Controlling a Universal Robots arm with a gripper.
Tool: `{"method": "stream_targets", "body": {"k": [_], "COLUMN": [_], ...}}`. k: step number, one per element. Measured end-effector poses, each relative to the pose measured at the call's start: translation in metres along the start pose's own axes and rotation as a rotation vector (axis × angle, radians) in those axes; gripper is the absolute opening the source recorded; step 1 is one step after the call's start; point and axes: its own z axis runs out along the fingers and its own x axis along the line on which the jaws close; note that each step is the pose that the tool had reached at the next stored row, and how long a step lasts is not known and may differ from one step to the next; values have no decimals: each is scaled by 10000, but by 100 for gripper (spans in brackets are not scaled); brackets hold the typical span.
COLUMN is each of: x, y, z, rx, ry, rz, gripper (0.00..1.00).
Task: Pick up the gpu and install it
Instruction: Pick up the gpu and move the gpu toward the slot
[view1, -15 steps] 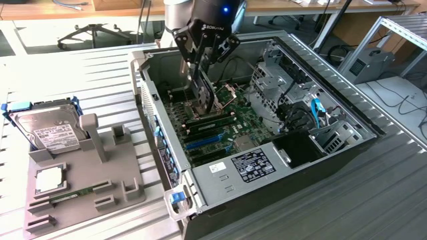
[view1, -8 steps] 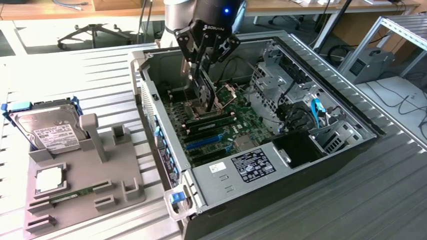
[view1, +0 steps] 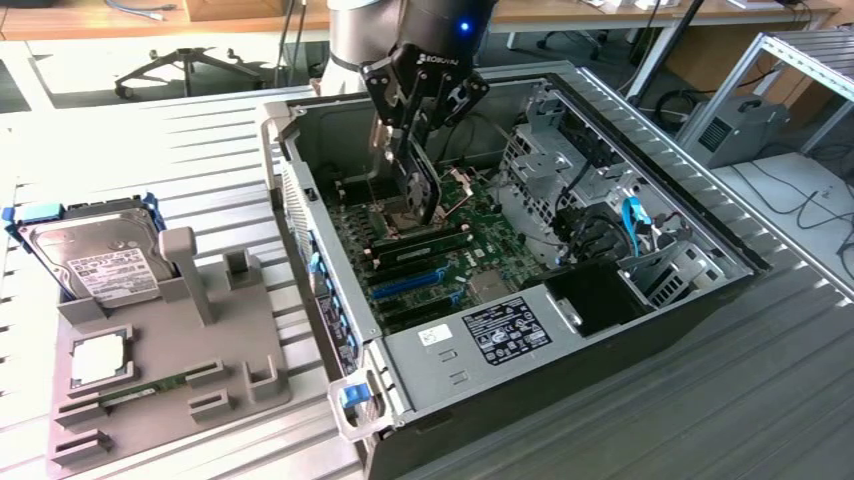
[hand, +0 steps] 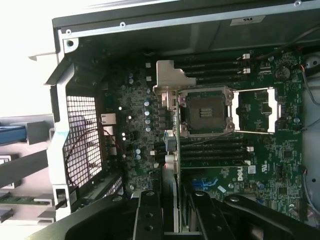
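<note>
My gripper (view1: 410, 139) reaches down into the open computer case (view1: 296, 200) and is shut on the gpu (view1: 400, 185), which hangs upright above the green motherboard (view1: 487, 245). In the wrist view the gpu (hand: 167, 82) shows edge-on, its silver end bracket farthest from the camera and its thin edge running back between my two dark fingers (hand: 148, 215). The card hovers over the motherboard (hand: 280, 165) beside the open processor socket (hand: 205, 110), near the case's rear grille (hand: 80, 135). I cannot tell whether it touches a slot.
Blue expansion slots (view1: 407, 285) lie on the board nearer the case rear. Drive cages and cables (view1: 607, 225) fill the exterior view's right of the case. Outside, on that view's left, a grey fixture (view1: 174, 400) carries a silver hard drive (view1: 94, 262), a processor (view1: 100, 360) and a memory stick (view1: 140, 392).
</note>
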Motion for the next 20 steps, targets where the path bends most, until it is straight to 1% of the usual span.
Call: {"method": "stream_targets", "body": {"k": [2, 3, 7, 8, 10, 12, 13, 14, 15, 19, 20], "x": [-27, -27, -27, -27, -27, -27, -27, -28, -28, -28, -28], "y": [-4, -4, -4, -4, -4, -4, -4, -4, -4, -3, -4], "z": [9, 10, 10, 13, 15, 17, 18, 19, 20, 24, 25], "rx": [9, 24, 24, 13, -3, -20, -30, -38, -49, -82, -91], "ry": [18, 17, 9, -134, -337, -554, -692, -809, -946, -1381, -1504], "rz": [0, 3, 3, 7, 10, 14, 17, 20, 23, 33, 36], "gripper": [27, 27, 27, 27, 27, 27, 27, 27, 27, 27, 27]}}
